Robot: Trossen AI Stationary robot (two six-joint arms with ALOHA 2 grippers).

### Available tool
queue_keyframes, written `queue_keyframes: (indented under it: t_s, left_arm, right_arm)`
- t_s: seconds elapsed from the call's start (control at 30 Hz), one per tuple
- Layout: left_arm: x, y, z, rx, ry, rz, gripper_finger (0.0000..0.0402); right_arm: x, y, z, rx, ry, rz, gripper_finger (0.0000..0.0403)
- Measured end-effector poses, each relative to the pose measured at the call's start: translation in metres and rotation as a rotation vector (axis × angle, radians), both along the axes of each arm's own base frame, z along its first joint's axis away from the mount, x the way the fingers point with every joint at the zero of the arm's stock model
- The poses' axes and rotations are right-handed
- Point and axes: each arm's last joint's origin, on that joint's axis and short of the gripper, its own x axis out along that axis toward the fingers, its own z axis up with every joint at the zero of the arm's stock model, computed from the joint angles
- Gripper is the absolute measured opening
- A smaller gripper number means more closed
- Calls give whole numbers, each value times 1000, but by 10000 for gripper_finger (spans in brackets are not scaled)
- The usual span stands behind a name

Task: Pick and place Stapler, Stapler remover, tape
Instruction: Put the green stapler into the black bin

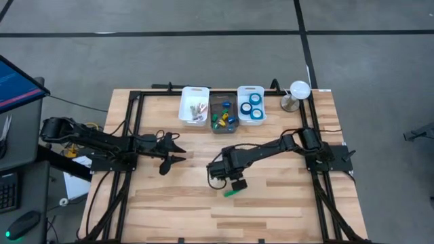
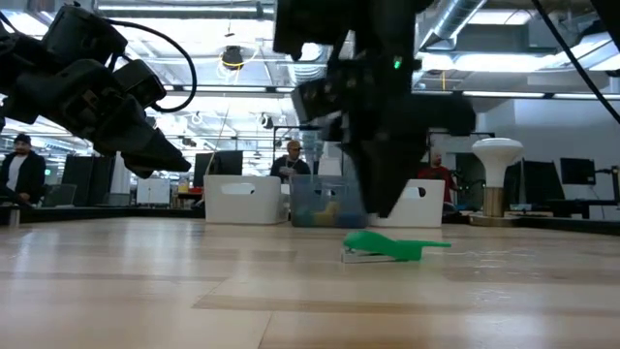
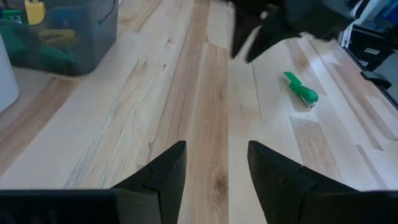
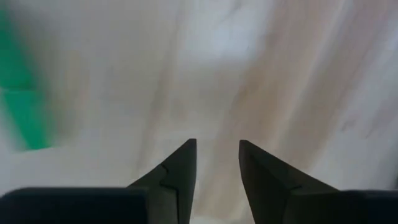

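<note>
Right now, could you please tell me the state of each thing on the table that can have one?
Green stapler: lying on the bare wood, not held.
Right hand: open, empty, just above the stapler.
Left hand: open, empty, off the table at the left.
Tape rolls: lying flat in the right white bin.
Middle clear bin: holds small coloured pieces.
Left white bin: holds small pale items.

- Floor (image 1: pixel 203 41): grey, crossed by dark lines.
- Table (image 1: pixel 271 217): pale wood planks, black frame.
- Lamp (image 2: pixel 496 174): white domed, at the table's far right corner.
- Monitor (image 1: pixel 17 85): blue screen, left of table.
- Room behind: bright ceiling lights, exposed ducts, people at desks.
</note>
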Motion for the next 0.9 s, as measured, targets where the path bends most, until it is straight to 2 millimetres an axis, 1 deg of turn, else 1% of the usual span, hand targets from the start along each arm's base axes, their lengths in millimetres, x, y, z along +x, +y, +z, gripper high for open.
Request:
queue_keyframes:
  t_s: [0.07, 0.2, 0.3, 0.4, 0.63, 0.77, 0.9]
  left_arm:
    - [0, 0, 0, 0, 0, 0, 163]
    - [0, 0, 0, 0, 0, 0, 163]
    - [0, 0, 0, 0, 0, 0, 163]
    - [0, 0, 0, 0, 0, 0, 163]
    - [0, 0, 0, 0, 0, 0, 163]
    - [0, 0, 0, 0, 0, 0, 163]
    - [0, 0, 0, -2, 1, 1, 163]
  right_arm:
    - [-3, 6, 4, 68, 31, -39, 113]
    - [-12, 24, 5, 170, 104, -85, 113]
    - [-18, 37, 6, 200, 137, -99, 113]
    - [-20, 48, 6, 200, 120, -104, 114]
    - [-14, 62, 6, 238, 22, -103, 114]
    - [-10, 64, 6, 255, -22, -97, 114]
    - [-10, 64, 6, 256, -24, -97, 114]
